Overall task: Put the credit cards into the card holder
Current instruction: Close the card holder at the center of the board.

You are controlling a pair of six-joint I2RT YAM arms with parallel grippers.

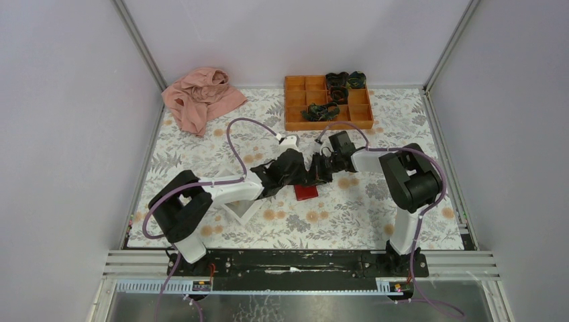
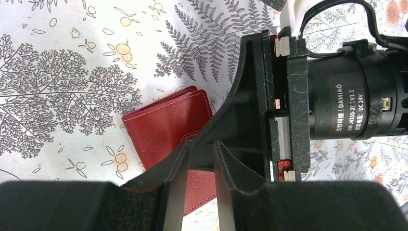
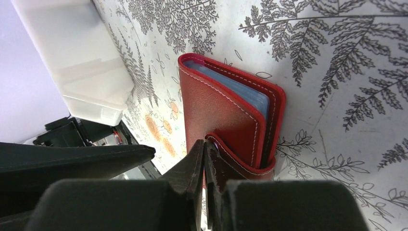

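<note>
The card holder [image 1: 306, 192] is a dark-red bifold wallet lying folded on the floral table cover. In the right wrist view it [image 3: 219, 106] shows pale blue inside, with its snap tab [image 3: 235, 161] wrapped round the open edge. My right gripper [image 3: 204, 143] is shut, its tips pinching the end of that tab. My left gripper [image 2: 200, 144] hovers just above the wallet [image 2: 163, 125] with its jaws a little apart and nothing held; the right gripper's finger [image 2: 240, 96] crosses in front of it. Both grippers [image 1: 275, 176] [image 1: 319, 171] meet over the wallet. No credit cards are in view.
A white tray [image 1: 241, 209] lies partly under the left arm, also showing in the right wrist view [image 3: 82, 62]. An orange compartment box [image 1: 327, 102] with dark items stands at the back. A pink cloth [image 1: 201, 97] lies at the back left.
</note>
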